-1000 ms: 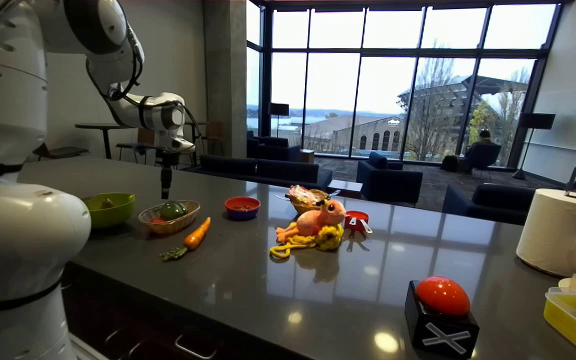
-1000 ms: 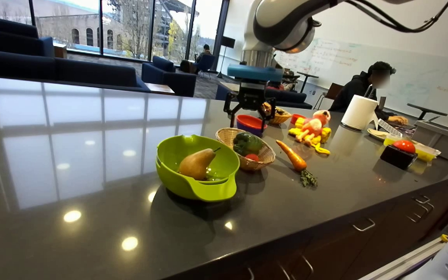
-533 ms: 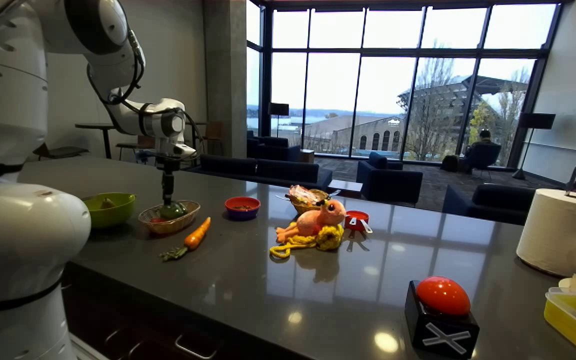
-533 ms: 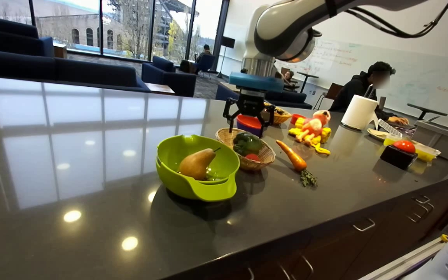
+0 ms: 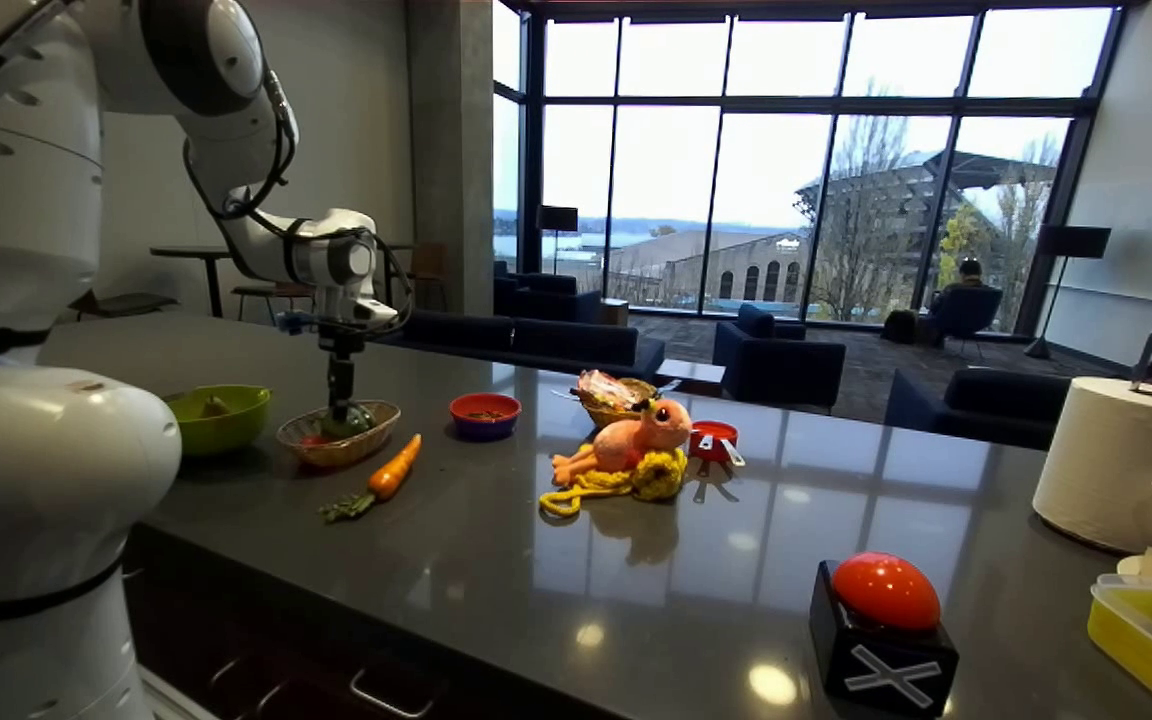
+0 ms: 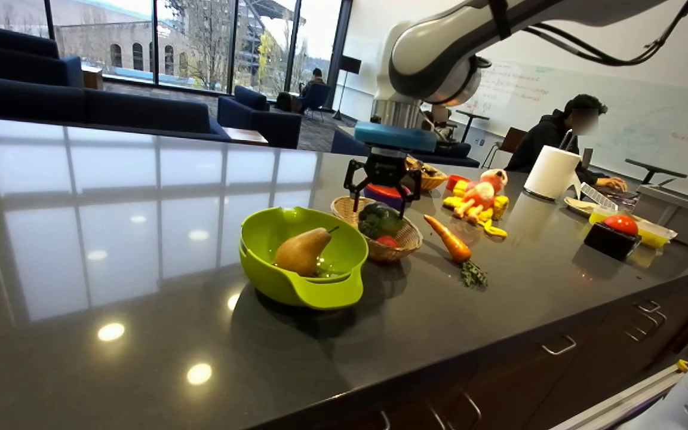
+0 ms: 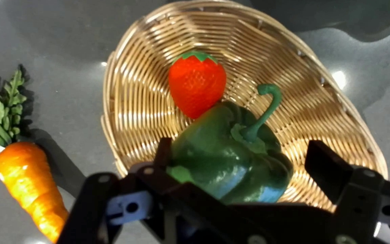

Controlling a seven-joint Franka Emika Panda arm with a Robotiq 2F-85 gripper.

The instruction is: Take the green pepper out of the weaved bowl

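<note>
The green pepper [image 7: 229, 162] lies in the weaved bowl [image 7: 130, 98], its curved stem up, beside a red strawberry [image 7: 196, 84]. Pepper [image 6: 380, 222] and bowl [image 6: 393, 253] also show in both exterior views, the bowl standing on the dark counter. My gripper [image 7: 242, 150] is open and stands over the bowl, pointing down, with the pepper between its fingers. In the wrist view the left finger is close beside the pepper; I cannot tell if it touches. A gap shows between the pepper and the right finger [image 7: 327, 166]. In an exterior view the gripper [image 5: 339, 408] partly hides the pepper.
A carrot [image 6: 448, 239] lies beside the weaved bowl. A lime-green bowl [image 6: 305, 289] holding a pear [image 6: 302, 254] stands close on its other side. A red and purple bowl [image 5: 484, 425], a pink toy [image 5: 626, 450] and another basket [image 5: 601, 410] stand further along.
My gripper has moved down from above the weaved bowl until its fingers stand on either side of the pepper. It stays open. The pepper and bowl have not visibly moved.
</note>
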